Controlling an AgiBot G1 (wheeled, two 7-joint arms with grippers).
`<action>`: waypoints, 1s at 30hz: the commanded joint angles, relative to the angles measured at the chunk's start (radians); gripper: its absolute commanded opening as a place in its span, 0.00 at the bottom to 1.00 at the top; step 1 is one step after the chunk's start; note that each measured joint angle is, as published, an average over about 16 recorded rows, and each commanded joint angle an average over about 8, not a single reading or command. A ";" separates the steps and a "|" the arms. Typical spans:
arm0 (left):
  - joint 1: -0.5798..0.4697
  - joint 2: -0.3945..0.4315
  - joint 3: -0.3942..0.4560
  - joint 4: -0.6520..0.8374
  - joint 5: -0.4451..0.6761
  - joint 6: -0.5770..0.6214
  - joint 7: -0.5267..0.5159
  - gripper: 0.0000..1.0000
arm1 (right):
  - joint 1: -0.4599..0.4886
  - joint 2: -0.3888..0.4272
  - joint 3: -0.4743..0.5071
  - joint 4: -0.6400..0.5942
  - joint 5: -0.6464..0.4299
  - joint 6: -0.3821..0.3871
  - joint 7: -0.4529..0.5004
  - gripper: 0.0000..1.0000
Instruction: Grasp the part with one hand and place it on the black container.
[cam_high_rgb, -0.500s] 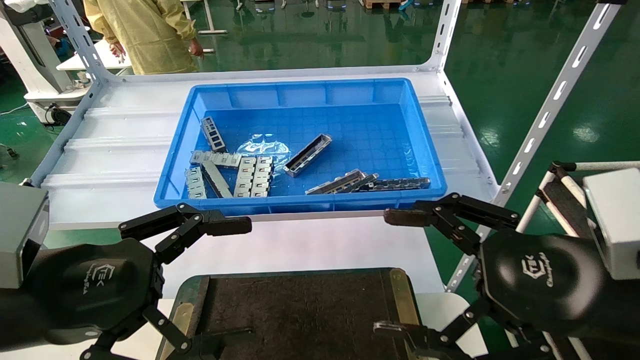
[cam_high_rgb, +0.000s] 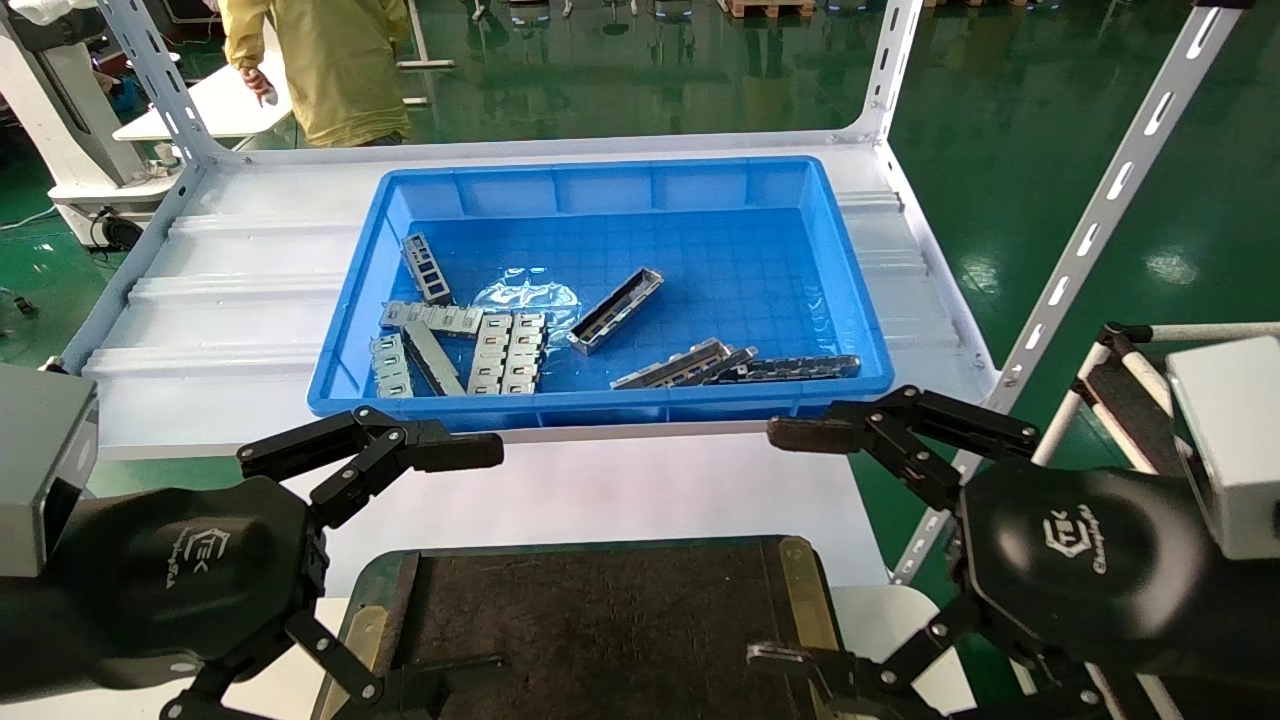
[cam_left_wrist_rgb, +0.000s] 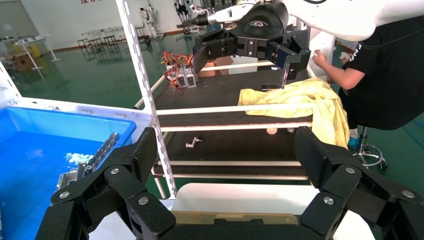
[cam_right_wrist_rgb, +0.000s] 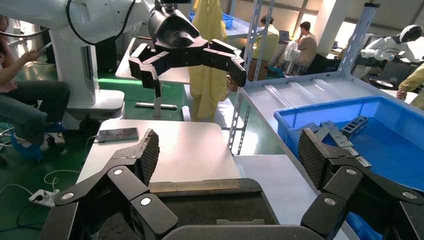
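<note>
The part (cam_high_rgb: 616, 310), a slim grey channel bar with a dark hollow, lies at an angle in the middle of the blue bin (cam_high_rgb: 850, 300). The black container (cam_high_rgb: 600, 620) sits at the near edge, between the two grippers. My left gripper (cam_high_rgb: 485, 556) hovers open over the container's left side, with nothing between its fingers (cam_left_wrist_rgb: 226, 150). Opposite it, my right gripper (cam_high_rgb: 775, 544) hovers open over the right side, equally empty (cam_right_wrist_rgb: 228, 150). Both are well short of the bin. The container's mat (cam_right_wrist_rgb: 200, 205) lies under the right gripper.
Flat silver plates (cam_high_rgb: 505, 350) and dark perforated strips (cam_high_rgb: 790, 368) also lie in the bin. White slotted shelf uprights (cam_high_rgb: 1100, 210) flank the bin. A person in yellow (cam_high_rgb: 330, 70) stands behind the shelf.
The person in yellow behind the shelf has shifted to the right. Neither arm nor any part has moved.
</note>
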 joint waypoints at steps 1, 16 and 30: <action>0.000 0.000 0.000 0.000 0.000 0.000 0.000 1.00 | 0.000 0.000 0.000 0.000 0.000 0.000 0.000 1.00; 0.000 0.000 0.000 0.000 0.000 0.000 0.000 1.00 | 0.000 0.000 0.000 0.000 0.000 0.000 0.000 1.00; 0.000 0.000 0.000 0.000 0.000 0.000 0.000 1.00 | 0.000 0.000 0.000 0.000 0.000 0.000 0.000 1.00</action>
